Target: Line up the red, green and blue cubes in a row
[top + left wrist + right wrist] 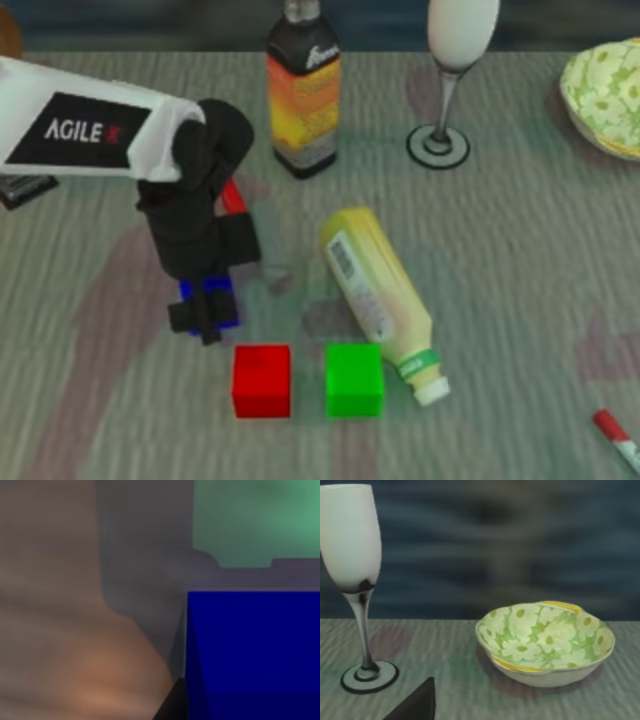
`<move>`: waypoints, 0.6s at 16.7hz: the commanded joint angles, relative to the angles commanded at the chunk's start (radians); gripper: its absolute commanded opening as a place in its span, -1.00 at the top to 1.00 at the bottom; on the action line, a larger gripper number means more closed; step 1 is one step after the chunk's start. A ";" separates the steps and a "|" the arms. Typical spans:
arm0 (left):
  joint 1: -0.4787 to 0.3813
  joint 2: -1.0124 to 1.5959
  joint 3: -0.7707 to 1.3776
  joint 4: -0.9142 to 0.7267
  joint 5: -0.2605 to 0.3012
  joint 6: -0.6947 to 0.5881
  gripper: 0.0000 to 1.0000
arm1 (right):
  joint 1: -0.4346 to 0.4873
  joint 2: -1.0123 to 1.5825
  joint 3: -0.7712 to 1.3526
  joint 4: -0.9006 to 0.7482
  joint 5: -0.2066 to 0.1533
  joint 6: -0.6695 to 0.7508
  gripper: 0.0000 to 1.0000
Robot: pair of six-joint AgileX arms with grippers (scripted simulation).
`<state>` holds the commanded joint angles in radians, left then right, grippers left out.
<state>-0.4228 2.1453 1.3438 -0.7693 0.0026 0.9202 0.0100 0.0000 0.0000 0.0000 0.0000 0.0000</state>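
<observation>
Left gripper (205, 318), lower left of centre in the top view: its jaws point down at the blue cube (222, 305) and are clenched on it, one dark finger (172, 705) lying against the cube's side in the left wrist view. Whether the cube rests on the surface (520, 260) or is raised off it cannot be told. The left arm (85, 130), white with a black label, reaches in from the upper left of the frame; a small red part shows beside its black wrist.

Red cube (262, 380), just below and to the right of the blue cube and apart from it, in the lower middle of the frame. Green cube (354, 379), beside the red one on its right, level with it, a narrow gap between them.

Yellow squeeze bottle (378, 300), lying on its side at centre, tilted, its white cap toward the lower right and near the green cube's upper right corner. Dark bottle with an orange label (303, 95), upright at upper centre. Wine glass (452, 60), upright to its right. Flowered green bowl (605, 95), at the upper right edge. Red-and-white stick (615, 435), at the lower right corner.

The right arm is outside the top view; its wrist camera faces the glass and the bowl, and the state of its jaws cannot be told.
</observation>
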 joint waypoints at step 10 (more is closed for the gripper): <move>0.008 -0.048 0.058 -0.107 0.000 0.002 1.00 | 0.000 0.000 0.000 0.000 0.000 0.000 -1.00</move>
<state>-0.4147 2.0968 1.4023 -0.8764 0.0026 0.9217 0.0100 0.0000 0.0000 0.0000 0.0000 0.0000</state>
